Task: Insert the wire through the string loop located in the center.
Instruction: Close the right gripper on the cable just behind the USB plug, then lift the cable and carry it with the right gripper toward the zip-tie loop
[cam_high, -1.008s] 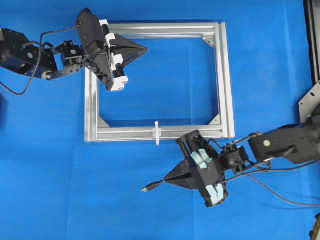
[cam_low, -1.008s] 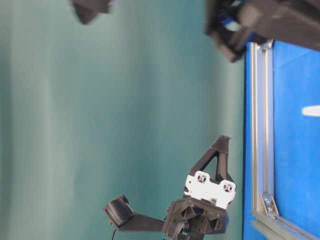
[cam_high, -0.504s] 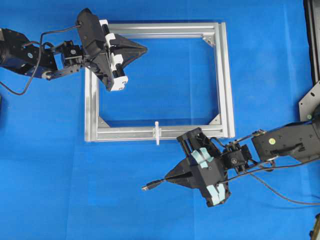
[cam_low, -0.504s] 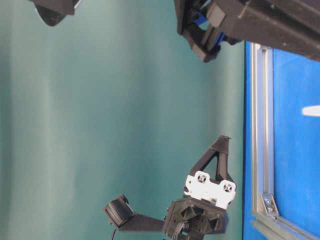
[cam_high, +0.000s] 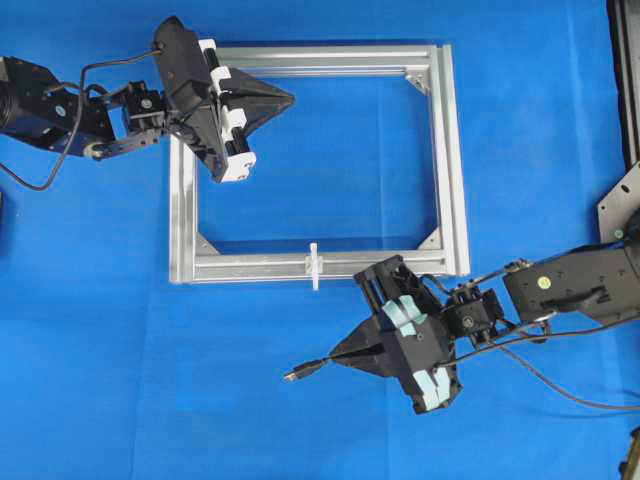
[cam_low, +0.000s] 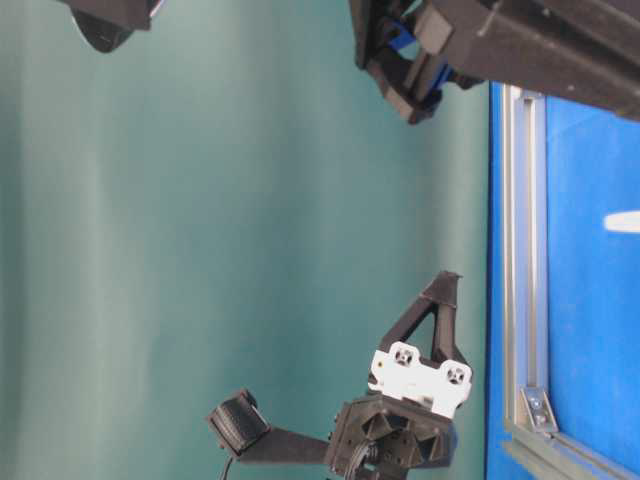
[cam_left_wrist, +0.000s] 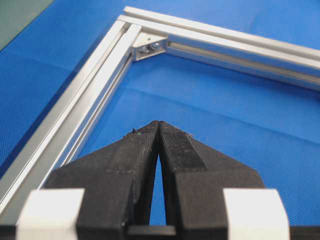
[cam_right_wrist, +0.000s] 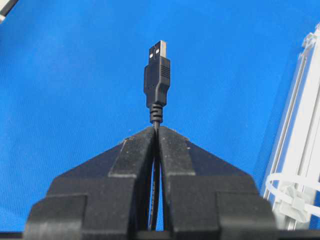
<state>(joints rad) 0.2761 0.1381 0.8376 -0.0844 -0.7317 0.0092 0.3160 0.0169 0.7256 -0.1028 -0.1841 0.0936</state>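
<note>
Two arms work over a blue cloth (cam_high: 120, 330) with a teal backdrop (cam_low: 200, 250) behind. We note the right gripper (cam_high: 328, 361) has hardly shifted since a second ago; the left gripper (cam_high: 290, 97) is unmoved, pressed shut on nothing. Right jaws pinch the wire (cam_right_wrist: 157, 82), plug protruding at nine o'clock. The string loop (cam_high: 314, 265) sits on the aluminium frame (cam_high: 450, 170), at twelve o'clock from the right gripper.
</note>
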